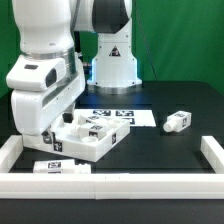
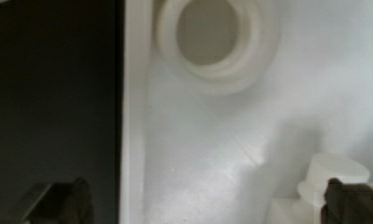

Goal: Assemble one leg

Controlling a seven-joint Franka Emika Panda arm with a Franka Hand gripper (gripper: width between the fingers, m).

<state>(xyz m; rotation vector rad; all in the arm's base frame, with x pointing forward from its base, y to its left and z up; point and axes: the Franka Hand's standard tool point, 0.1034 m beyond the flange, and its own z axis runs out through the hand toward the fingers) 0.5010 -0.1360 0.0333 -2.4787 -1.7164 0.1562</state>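
The white tray-shaped part (image 1: 90, 142) lies on the black table at the exterior view's left. My gripper (image 1: 52, 132) is lowered onto its left end. In the wrist view the gripper (image 2: 204, 205) is open. One dark fingertip (image 2: 58, 200) is over the black table and the other is over the part's white surface (image 2: 218, 130), with the part's edge between them. A round socket (image 2: 218, 40) shows in the part ahead of the fingers. One leg (image 1: 177, 121) lies loose at the exterior view's right. Another leg (image 1: 55, 167) lies in front of the part.
The marker board (image 1: 128, 113) lies behind the tray-shaped part. More tagged white pieces (image 1: 98, 121) sit on or by the part's far side. White rails border the table at the front (image 1: 120, 181), left (image 1: 8, 150) and right (image 1: 212, 152). The robot's base (image 1: 110, 65) stands at the back.
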